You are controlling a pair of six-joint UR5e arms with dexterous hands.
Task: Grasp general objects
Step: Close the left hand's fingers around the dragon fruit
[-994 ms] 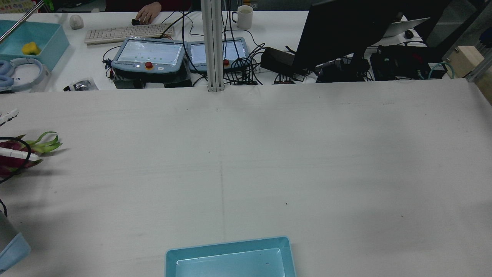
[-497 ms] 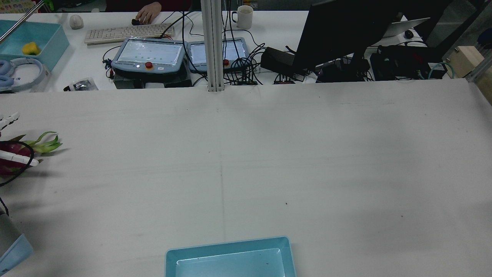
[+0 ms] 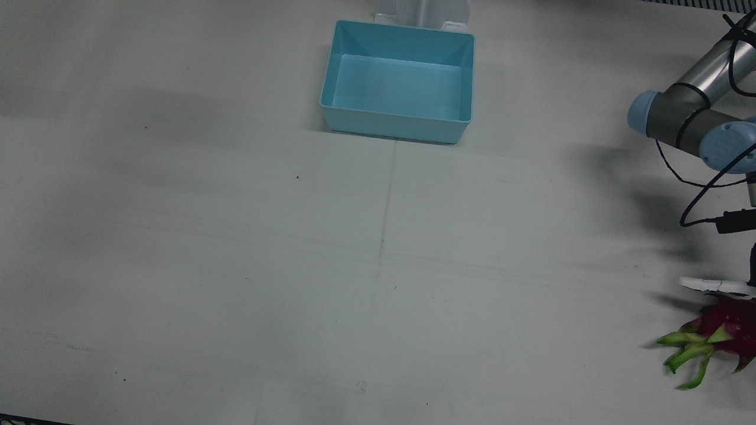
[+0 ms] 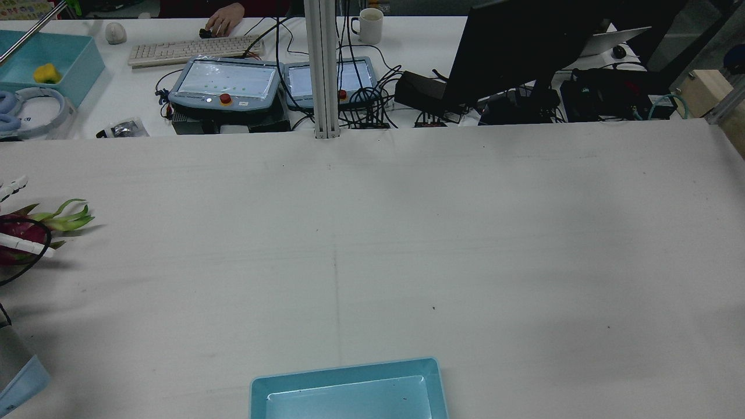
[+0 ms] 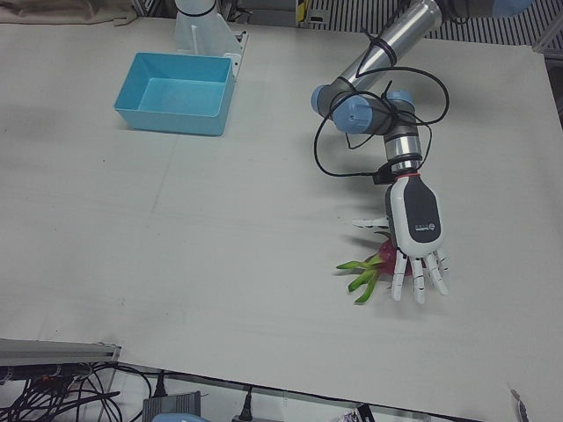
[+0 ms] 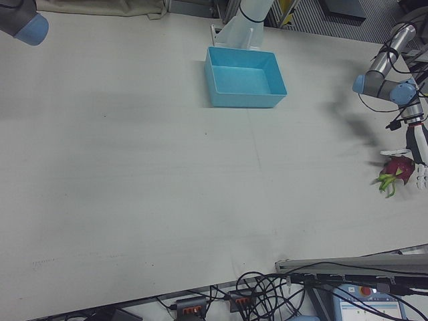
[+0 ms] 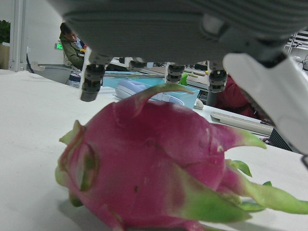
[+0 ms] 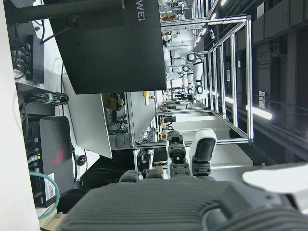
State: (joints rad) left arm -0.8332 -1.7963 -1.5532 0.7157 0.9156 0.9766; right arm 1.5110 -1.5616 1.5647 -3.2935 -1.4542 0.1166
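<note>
A magenta dragon fruit with green leaf tips lies on the white table, at the far right of the front view and the far left of the rear view. My left hand hovers just over it, palm down, open, fingers spread and pointing toward the operators' side. In the left hand view the fruit fills the frame under the palm, with a gap between them. My right hand shows only in its own view, open and holding nothing, facing the monitors.
A light blue bin stands empty at the robot's side of the table centre. Beyond the table are a keyboard, teach pendants, a monitor and a person's hand. The right arm's elbow stays at the far corner.
The left hand's white fingers have drawn slightly toward the rear view's left edge and lower over the fruit. The dragon fruit has stayed in place.
</note>
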